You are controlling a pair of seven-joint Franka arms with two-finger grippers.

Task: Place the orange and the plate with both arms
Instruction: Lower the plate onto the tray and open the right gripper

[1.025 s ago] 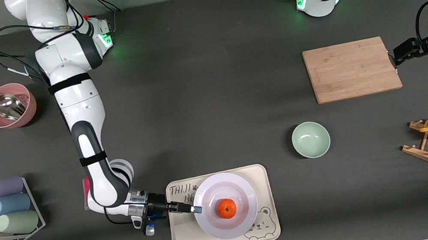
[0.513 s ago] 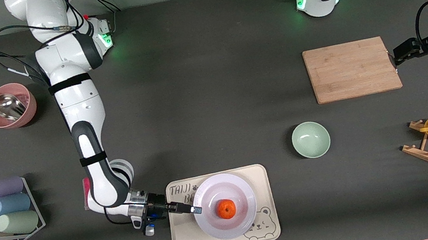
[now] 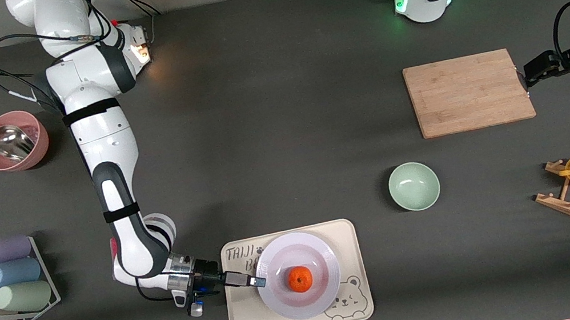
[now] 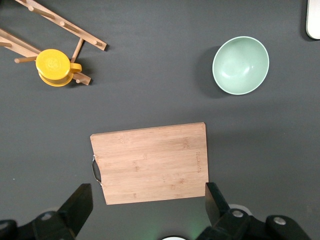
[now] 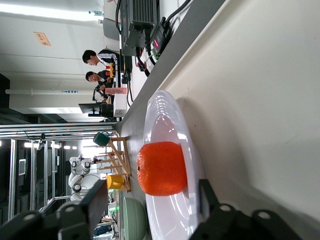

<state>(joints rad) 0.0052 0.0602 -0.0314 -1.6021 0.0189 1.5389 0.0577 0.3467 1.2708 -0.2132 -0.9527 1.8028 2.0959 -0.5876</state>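
Front view, items on desk: orange [image 3: 300,279] sitting in plate [image 3: 297,275], plate resting on bear tray [image 3: 343,231], seemingly delivered. My right jaws [image 3: 259,281] are standing spread at the plate's rim, releasing. My left jaws [image 4: 147,210] are waiting, spread, over the cutting board [image 3: 468,92].

Tray [image 3: 356,310] lettering partly hidden under plate [image 3: 322,246] rim.

orange [image 3: 300,279] on plate [image 3: 302,303], plate on tray [image 3: 253,319]
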